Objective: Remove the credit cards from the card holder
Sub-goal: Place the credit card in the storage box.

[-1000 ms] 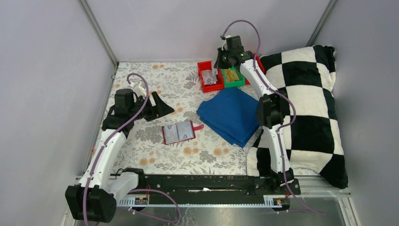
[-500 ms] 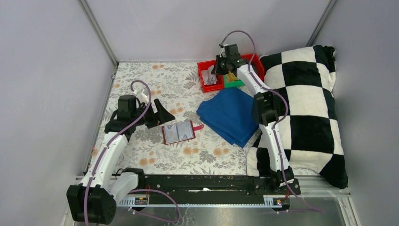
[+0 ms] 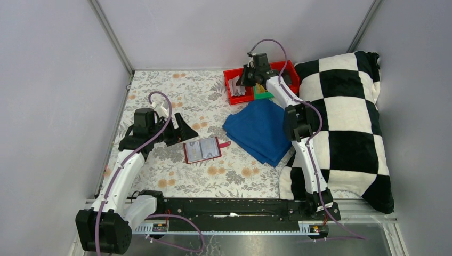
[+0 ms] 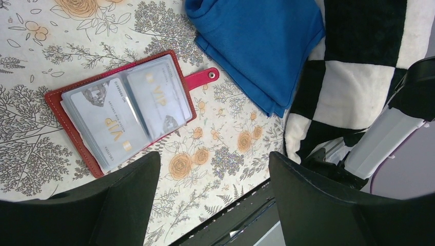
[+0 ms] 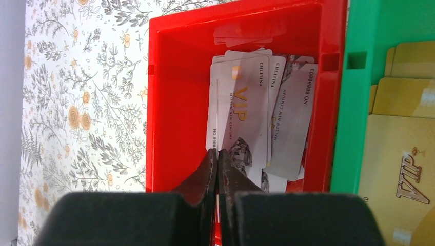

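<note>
The red card holder (image 3: 202, 150) lies open on the floral table, strap tab to the right. In the left wrist view the holder (image 4: 120, 110) shows two pale VIP cards (image 4: 105, 123) in its clear slots. My left gripper (image 3: 181, 125) is open and empty, just left of the holder; in its own view the gripper (image 4: 215, 164) hovers over the table. My right gripper (image 3: 246, 80) is over the left red bin (image 3: 229, 85). In its own view it (image 5: 216, 151) is shut on a thin pale card (image 5: 216, 113) seen edge-on, above several pale cards (image 5: 246, 113) lying in the bin.
A green bin (image 5: 354, 128) with tan-yellow cards (image 5: 400, 143) stands right of the red bin (image 5: 174, 102). A folded blue cloth (image 3: 261, 130) lies mid-table. A black-and-white checked pillow (image 3: 352, 122) fills the right side. Grey walls close in the table.
My right gripper has moved down over the left red bin. My left gripper has moved slightly down.
</note>
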{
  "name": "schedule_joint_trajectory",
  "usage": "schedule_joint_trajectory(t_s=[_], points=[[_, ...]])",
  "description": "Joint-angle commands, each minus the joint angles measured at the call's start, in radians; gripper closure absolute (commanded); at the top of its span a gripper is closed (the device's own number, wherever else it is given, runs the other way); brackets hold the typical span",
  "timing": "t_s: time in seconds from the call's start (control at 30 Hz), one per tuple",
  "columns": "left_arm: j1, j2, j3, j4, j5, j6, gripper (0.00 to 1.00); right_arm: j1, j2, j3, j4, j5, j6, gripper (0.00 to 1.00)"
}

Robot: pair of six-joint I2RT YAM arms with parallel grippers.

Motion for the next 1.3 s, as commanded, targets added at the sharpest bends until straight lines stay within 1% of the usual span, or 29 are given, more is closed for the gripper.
schedule_joint_trajectory(t_s=[0.0,0.33,0.53,0.7,0.8,0.97,1.07,1.17,1.27], points=[[0.003,-0.004,0.0,0.021,-0.012,0.025,0.18,0.006,0.007,0.046,0.039,-0.029,0.013,1.0],[0.005,0.02,-0.007,0.031,0.012,0.029,0.18,0.006,0.019,0.041,0.076,-0.06,0.038,1.0],[0.006,0.028,-0.009,0.032,0.013,0.011,0.17,0.005,0.002,0.0,0.098,-0.064,0.036,1.0],[0.006,0.014,-0.012,0.03,0.005,0.0,0.16,0.005,-0.001,-0.009,0.095,-0.069,0.032,1.0],[0.007,0.017,-0.013,0.03,0.009,-0.002,0.16,0.005,-0.008,-0.018,0.093,-0.06,0.021,0.98],[0.015,0.012,-0.015,0.034,0.024,-0.004,0.16,0.005,-0.007,-0.003,0.069,-0.049,-0.011,0.97],[0.018,0.007,-0.025,0.04,0.024,-0.01,0.16,0.006,-0.001,0.002,0.068,-0.05,-0.01,0.91],[0.022,0.01,-0.044,0.072,0.065,-0.014,0.16,0.005,0.012,0.019,0.067,-0.064,0.005,0.88],[0.023,0.019,-0.054,0.092,0.08,-0.019,0.16,0.005,0.017,0.02,0.075,-0.068,0.015,0.82]])
